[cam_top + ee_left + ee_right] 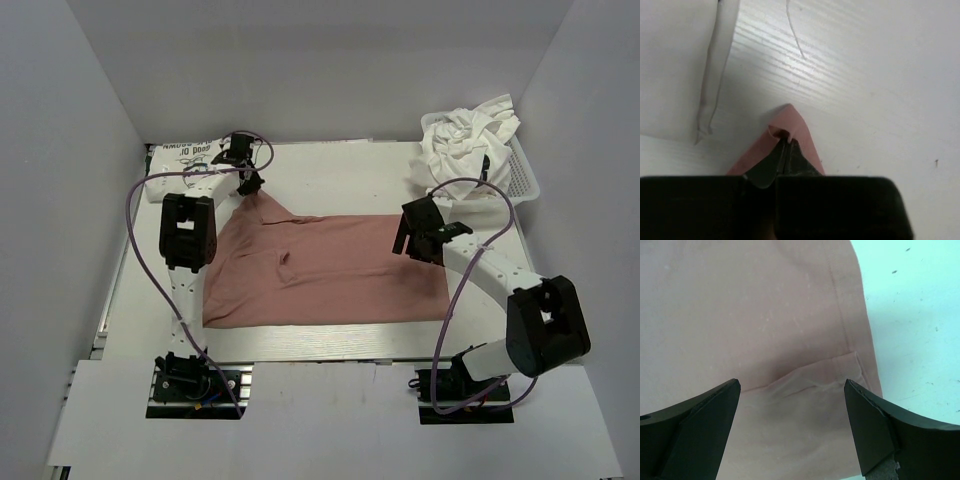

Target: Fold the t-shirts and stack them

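Observation:
A dusty pink t-shirt [330, 270] lies spread flat across the middle of the table. My left gripper [250, 183] is at its far left corner, shut on that pointed corner of pink cloth [792, 120], which pokes out past the closed gripper [785, 142]. My right gripper [410, 240] hovers open over the shirt's right end. In the right wrist view the pink t-shirt [765, 305] shows its bottom hem and a small fold between the wide-apart fingers of the right gripper [792, 390], with nothing held.
A white basket [525, 175] at the far right corner holds crumpled white t-shirts [470, 135]. A folded white t-shirt with black lettering [185, 153] lies at the far left, seen as white cloth [675, 65] in the left wrist view. White walls enclose the table.

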Available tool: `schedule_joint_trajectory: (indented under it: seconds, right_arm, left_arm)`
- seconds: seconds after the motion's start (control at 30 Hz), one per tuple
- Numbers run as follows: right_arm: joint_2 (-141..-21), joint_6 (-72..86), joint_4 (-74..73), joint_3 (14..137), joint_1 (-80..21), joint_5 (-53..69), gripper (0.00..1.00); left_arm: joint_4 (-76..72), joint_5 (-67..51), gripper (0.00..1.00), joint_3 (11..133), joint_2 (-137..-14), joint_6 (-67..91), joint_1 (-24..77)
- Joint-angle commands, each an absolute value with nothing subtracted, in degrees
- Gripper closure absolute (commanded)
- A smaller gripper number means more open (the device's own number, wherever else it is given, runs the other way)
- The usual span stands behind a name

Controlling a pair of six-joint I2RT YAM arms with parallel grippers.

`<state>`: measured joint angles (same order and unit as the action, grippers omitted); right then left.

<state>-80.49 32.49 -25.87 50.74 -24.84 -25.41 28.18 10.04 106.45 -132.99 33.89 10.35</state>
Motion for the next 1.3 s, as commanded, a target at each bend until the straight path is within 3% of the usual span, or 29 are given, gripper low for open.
schedule_joint_trajectory:
  seconds: [0.0,0.23,0.63,0.93,1.17,1.2,1.27]
  right_arm:
    - [-81.6,34.4,-26.9,54.3,-23.9,-29.1,0.10]
    - [-90.9,42.6,-28.3,62.9,-21.4,-32.1,0.10]
    - [-120.1,43.2,-40.0,95.7,-16.9,-33.1,0.10]
    - [-124.5,46.9,-44.1,97.8,-16.0,-33.0,0.12]
    - [-124.9,47.2,-43.7,96.4,-15.6,-32.6,0.37]
    - [-124.9,47.1,-43.7,96.3,-15.8,-32.4,0.46]
    - [-125.0,47.3,-43.6,96.1,-15.8,-32.2,0.54]
  left_arm:
    - [27.2,6.7,0.98,109.2,-133.2,34.3,10.1]
    - [25.8,4.0,1.00,104.3,-128.9,33.8,10.1]
    - [24.5,5.3,1.00,96.1,-119.5,31.6,9.6]
    - [23.1,5.3,1.00,89.7,-112.9,31.0,9.6]
    - [23.1,5.2,1.00,83.3,-107.0,31.5,10.7]
    - [23.1,5.2,1.00,82.5,-106.2,31.6,10.7]
    - [23.1,5.2,1.00,80.2,-104.0,31.6,10.7]
